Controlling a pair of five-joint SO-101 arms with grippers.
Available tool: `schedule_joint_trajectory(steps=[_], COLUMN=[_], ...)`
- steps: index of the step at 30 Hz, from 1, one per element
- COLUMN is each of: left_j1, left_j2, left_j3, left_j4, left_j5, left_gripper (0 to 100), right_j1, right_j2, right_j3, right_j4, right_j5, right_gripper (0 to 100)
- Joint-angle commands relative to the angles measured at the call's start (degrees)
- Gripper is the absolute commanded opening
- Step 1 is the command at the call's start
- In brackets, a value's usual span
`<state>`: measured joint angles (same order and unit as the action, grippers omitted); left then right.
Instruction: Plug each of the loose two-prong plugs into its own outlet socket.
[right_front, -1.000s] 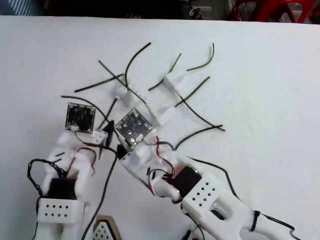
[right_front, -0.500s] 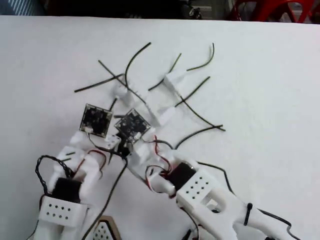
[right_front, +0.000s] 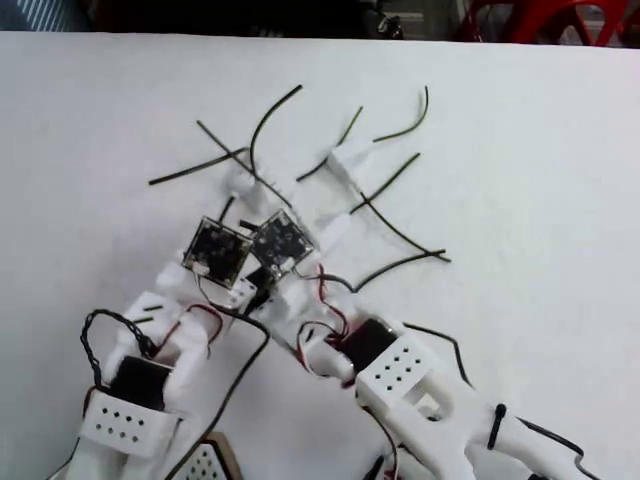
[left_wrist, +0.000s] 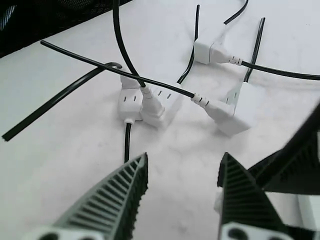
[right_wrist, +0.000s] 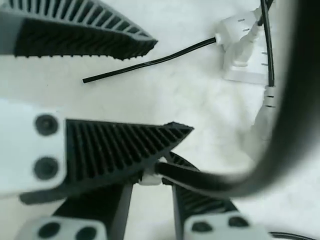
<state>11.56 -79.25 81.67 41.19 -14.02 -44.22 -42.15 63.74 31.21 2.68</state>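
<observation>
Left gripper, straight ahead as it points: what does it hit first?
Probably the white outlet block just ahead of the open left gripper, or the black cord crossing beside it. Depth unclear.

Bright, even light from above. White table (right_front: 540, 200) almost washed out, mild glare across its middle. Only faint, soft shadows under each cable (right_front: 400, 230) and beside the plugs (left_wrist: 230, 115). Dark strip of room past the table's far edge.
</observation>
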Motion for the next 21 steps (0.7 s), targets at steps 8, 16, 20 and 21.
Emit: schedule_joint_trajectory(steps=[8,16,20,21], left_j1=[-3.6,7.4,11.6,12.6], left_j2=[-0.4,-0.3,-0.1,-0.1], left_j3=[-1.4,-0.4,-1.1,-1.5], left_j4=[-1.1,2.2,2.3,3.2], left_j5=[1.8,-6.3,-6.6,-6.7], left_gripper=[24,27,27,28], right_j1=[20.4,37.4,40.7,41.2], right_j2=[-0.6,0.0,0.0,0.0], right_j3=[-1.1,-1.0,-0.8,-0.7], right_j4=[-10.2,-22.9,-25.1,-25.5], right_j5=[-1.3,-13.1,-16.3,-16.3], right_gripper=[1.9,1.9,1.9,1.9])
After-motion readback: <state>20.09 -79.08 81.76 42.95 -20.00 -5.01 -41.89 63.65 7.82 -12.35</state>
